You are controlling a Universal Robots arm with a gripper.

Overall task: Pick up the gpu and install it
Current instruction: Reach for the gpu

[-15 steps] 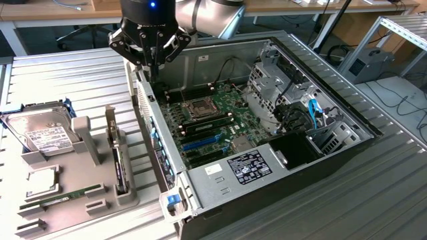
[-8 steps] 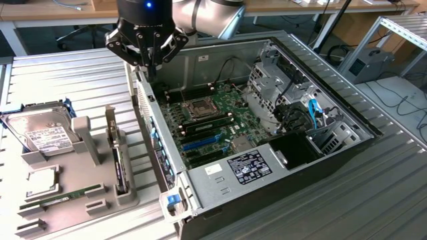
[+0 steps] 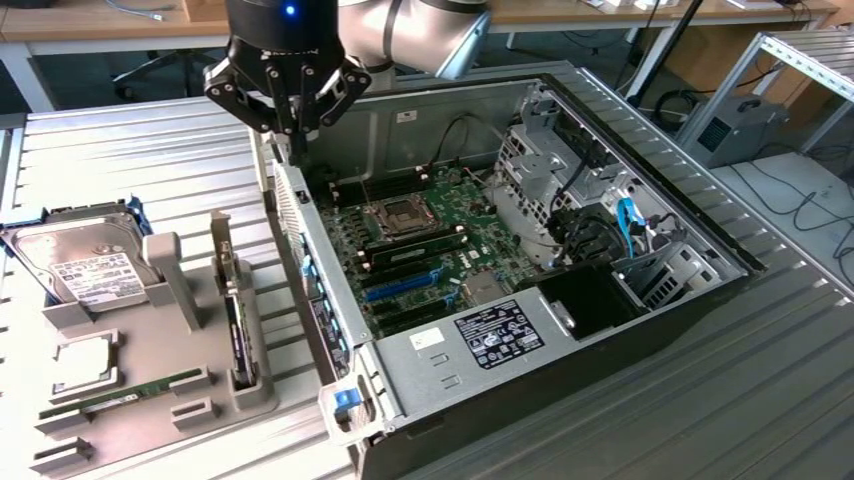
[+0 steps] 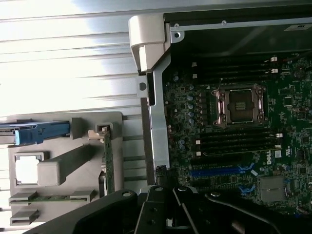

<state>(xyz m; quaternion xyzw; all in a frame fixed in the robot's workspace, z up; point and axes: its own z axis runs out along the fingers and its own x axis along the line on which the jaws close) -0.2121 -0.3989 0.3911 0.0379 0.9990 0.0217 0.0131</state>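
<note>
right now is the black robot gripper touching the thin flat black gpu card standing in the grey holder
Apart. The exterior view shows the gripper over the computer case's edge, the gpu card standing well away in the holder.

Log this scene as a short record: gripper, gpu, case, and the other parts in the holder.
gripper: shut, holding nothing, above the rear edge of the computer case
gpu: standing on edge in the grey holder, not gripped
computer case: lying open, motherboard exposed
grey holder: to the exterior view's left of the case
hard drive: in the holder, label facing the exterior camera
memory stick: standing in a holder slot
task state: gpu not yet picked up
</note>
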